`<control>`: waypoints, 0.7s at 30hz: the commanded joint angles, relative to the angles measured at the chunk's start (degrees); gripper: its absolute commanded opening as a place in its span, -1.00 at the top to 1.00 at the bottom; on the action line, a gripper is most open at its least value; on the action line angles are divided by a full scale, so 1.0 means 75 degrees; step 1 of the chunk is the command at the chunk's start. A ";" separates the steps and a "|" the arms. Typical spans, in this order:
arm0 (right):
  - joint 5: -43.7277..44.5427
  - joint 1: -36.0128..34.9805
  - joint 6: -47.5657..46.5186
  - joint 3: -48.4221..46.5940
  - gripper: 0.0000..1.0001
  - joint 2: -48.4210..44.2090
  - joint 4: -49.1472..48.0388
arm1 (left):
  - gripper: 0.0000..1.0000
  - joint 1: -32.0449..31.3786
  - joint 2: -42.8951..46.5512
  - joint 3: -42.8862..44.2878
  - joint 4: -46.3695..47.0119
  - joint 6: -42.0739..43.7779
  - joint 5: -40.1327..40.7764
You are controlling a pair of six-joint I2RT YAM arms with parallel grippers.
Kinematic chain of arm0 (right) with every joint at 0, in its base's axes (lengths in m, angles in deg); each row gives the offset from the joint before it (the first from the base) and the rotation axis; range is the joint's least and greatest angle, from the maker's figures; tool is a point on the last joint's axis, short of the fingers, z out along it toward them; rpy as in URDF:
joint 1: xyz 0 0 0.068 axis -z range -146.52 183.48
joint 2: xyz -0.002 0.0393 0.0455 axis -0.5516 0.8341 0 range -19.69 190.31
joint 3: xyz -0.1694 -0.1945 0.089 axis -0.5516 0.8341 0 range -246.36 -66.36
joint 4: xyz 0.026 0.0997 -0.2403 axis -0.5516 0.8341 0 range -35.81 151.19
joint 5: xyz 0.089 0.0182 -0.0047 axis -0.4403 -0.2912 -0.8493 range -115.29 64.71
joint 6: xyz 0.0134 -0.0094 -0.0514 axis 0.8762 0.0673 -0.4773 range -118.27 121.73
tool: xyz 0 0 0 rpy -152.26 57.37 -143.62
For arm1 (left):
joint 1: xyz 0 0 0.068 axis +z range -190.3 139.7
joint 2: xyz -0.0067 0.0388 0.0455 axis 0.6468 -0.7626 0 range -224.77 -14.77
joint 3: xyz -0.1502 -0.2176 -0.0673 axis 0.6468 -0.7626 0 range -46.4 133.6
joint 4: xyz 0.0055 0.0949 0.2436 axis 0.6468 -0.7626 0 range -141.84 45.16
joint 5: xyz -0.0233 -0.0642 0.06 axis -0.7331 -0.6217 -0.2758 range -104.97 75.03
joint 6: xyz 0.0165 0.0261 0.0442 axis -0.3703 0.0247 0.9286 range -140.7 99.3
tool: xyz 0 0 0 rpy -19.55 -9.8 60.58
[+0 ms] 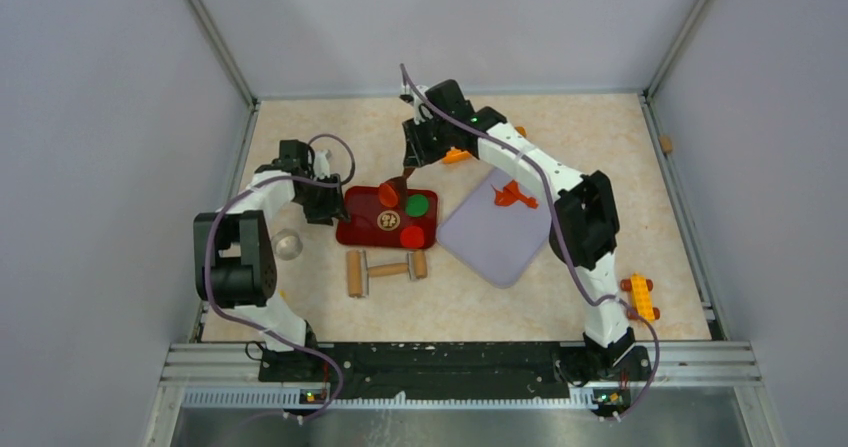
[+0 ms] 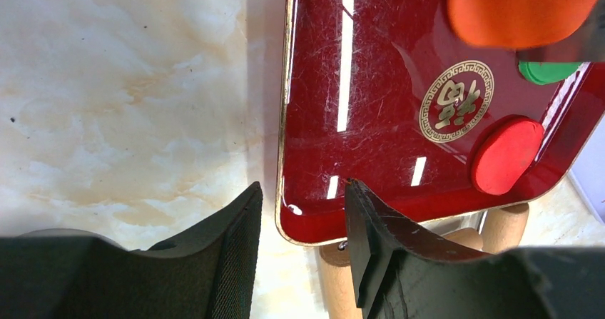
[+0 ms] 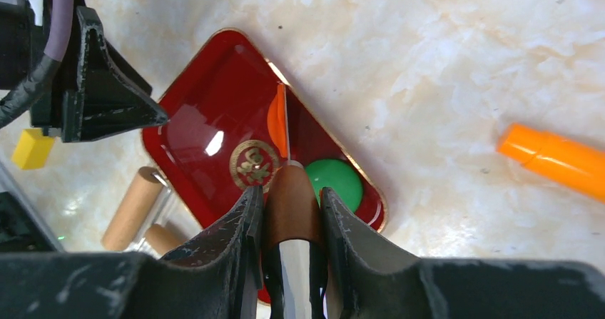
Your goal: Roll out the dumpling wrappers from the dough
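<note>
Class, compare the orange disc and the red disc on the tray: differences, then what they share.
The orange disc is touched by the scraper in the right gripper; the red disc lies untouched. The orange disc looks tipped up on edge; the red disc lies flat. The orange disc sits at the far end of the tray, the red disc at its near end. Both are round.

A dark red tray is showing a gold emblem, carrying an orange-red disc, a green disc and a red disc. The table is showing cream marbling.
</note>
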 commanded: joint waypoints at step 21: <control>0.0235 -0.0850 -0.1287 -0.0519 1.00 -0.1244 -0.0056 | 0.06 0.0013 -0.0722 0.0561 0.0164 0.0145 -0.0001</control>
